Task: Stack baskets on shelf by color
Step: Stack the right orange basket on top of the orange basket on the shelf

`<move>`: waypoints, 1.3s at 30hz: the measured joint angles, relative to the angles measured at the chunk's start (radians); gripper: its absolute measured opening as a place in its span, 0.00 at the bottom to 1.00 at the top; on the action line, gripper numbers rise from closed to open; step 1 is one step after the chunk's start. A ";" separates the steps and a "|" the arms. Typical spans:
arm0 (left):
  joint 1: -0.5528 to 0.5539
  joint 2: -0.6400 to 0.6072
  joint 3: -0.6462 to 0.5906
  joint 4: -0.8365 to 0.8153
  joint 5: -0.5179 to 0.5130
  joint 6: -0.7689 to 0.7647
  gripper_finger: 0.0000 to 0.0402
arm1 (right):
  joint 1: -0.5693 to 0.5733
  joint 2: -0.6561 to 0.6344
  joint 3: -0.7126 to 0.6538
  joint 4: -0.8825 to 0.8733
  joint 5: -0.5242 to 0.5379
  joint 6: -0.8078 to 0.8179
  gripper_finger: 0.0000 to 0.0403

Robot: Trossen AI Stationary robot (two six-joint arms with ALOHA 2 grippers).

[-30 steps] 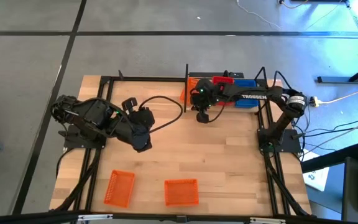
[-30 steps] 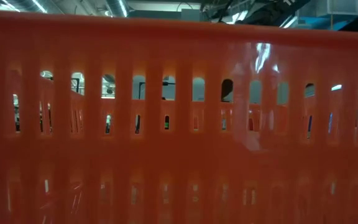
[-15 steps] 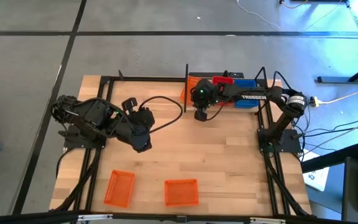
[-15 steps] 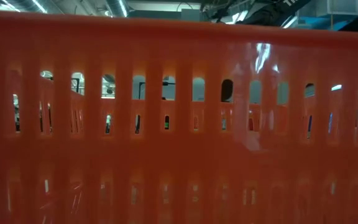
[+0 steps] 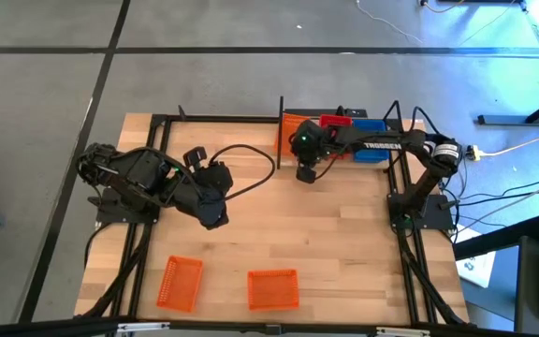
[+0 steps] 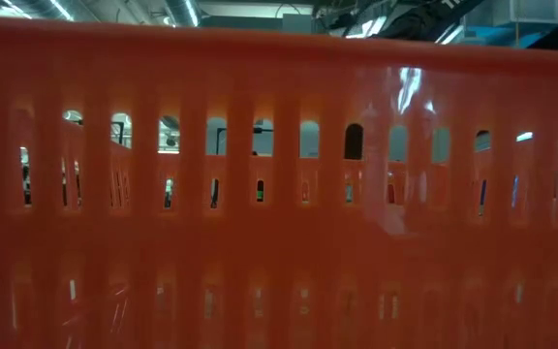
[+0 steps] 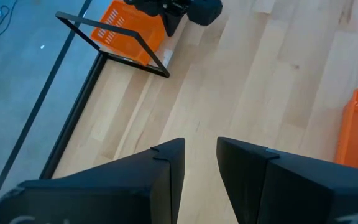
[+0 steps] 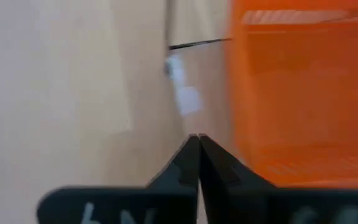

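High view: shelf [image 5: 393,159] at the table's far right edge, holding an orange basket [image 5: 291,124], a red basket [image 5: 336,120] and a blue basket [image 5: 372,126] side by side. Right gripper [image 5: 305,173] just in front of the shelf's orange end, fingers pressed together and empty in the right wrist view, orange mesh close beside them. Left gripper [image 5: 215,221] over bare table at centre-left, fingers slightly spread, nothing between them. Two more orange baskets [image 5: 180,283] [image 5: 273,288] near the front edge, the latter filling the low view.
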 joint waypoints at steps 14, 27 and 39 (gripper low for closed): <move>0.027 0.000 0.000 0.000 -0.180 -0.089 0.21 | 0.059 -0.143 0.314 -0.085 -0.256 -0.121 0.00; 0.422 0.000 -0.200 0.008 -0.045 0.341 0.21 | 0.095 -0.512 0.448 -0.270 -0.211 -0.188 0.00; 0.948 0.001 -0.507 0.586 0.718 0.885 0.17 | 0.094 -0.768 0.454 -0.281 -0.082 -0.081 0.00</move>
